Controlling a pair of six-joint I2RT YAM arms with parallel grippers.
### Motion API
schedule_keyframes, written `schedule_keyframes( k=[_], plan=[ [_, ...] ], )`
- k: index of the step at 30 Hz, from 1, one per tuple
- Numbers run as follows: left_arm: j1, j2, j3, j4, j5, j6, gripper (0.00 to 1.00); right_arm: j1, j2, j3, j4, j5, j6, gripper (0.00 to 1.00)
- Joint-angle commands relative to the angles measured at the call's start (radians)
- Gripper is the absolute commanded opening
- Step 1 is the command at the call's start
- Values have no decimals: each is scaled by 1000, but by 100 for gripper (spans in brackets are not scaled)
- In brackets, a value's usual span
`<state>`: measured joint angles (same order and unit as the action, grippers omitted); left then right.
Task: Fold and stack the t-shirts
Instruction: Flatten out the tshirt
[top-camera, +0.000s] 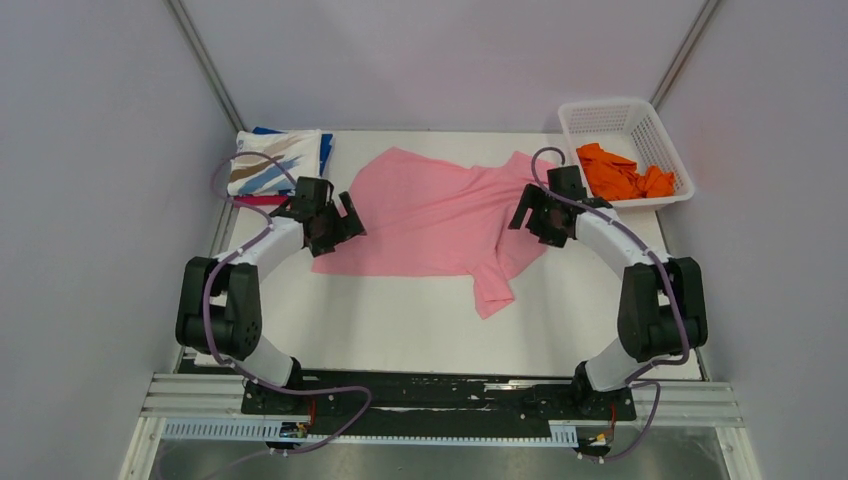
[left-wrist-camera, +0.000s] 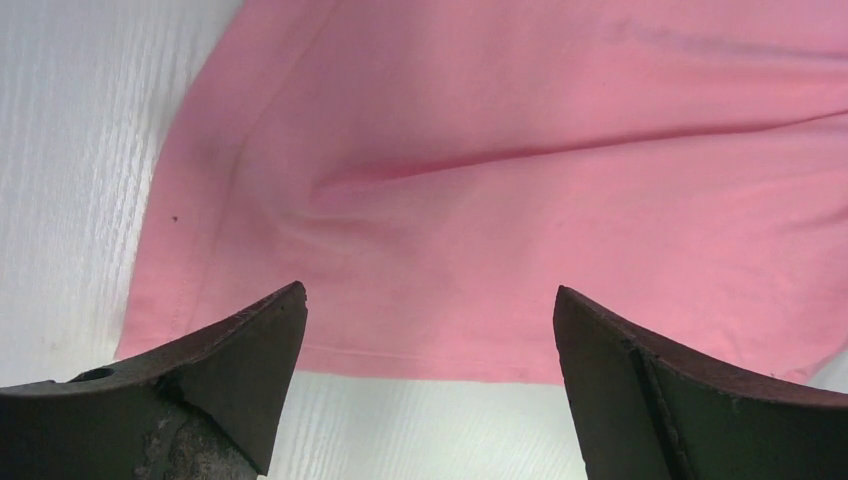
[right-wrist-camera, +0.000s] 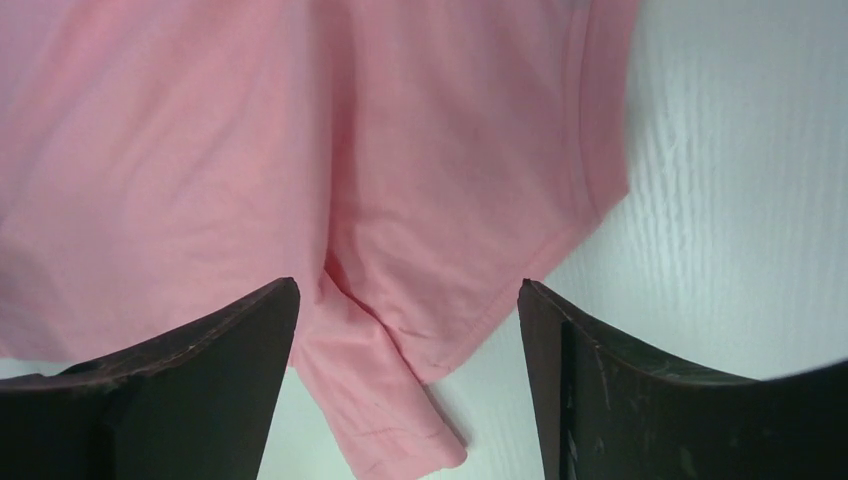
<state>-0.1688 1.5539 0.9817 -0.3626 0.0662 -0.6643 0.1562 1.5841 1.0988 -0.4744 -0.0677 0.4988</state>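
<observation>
— Where is the pink shirt (top-camera: 430, 215) lying?
— It's lying rumpled in the middle of the table (top-camera: 400, 320), one sleeve trailing toward the near edge.
— And the claws?
— The left gripper (left-wrist-camera: 430, 300) is gaping wide over its left hem, gripping nothing. The right gripper (right-wrist-camera: 408, 290) is gaping over the right side, also empty. An orange shirt (top-camera: 625, 172) is sitting in the basket (top-camera: 625, 118)

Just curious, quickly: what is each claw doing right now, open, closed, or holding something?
Left gripper: open, empty, over the pink t-shirt.
Right gripper: open, empty, over the same shirt.
</observation>
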Motion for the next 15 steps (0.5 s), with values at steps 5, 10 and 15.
schedule_keyframes(
  k=[5, 10, 15],
  plan=[
    [4, 97, -58, 70, -27, 1, 100, 100, 59, -89, -55, 22, 123, 65],
    [11, 144, -50, 58, -35, -9, 100, 135, 123, -75, -59, 22, 137, 53],
    [19, 127, -61, 35, -76, -14, 100, 139, 114, -100, -78, 114, 153, 18]
  ],
)
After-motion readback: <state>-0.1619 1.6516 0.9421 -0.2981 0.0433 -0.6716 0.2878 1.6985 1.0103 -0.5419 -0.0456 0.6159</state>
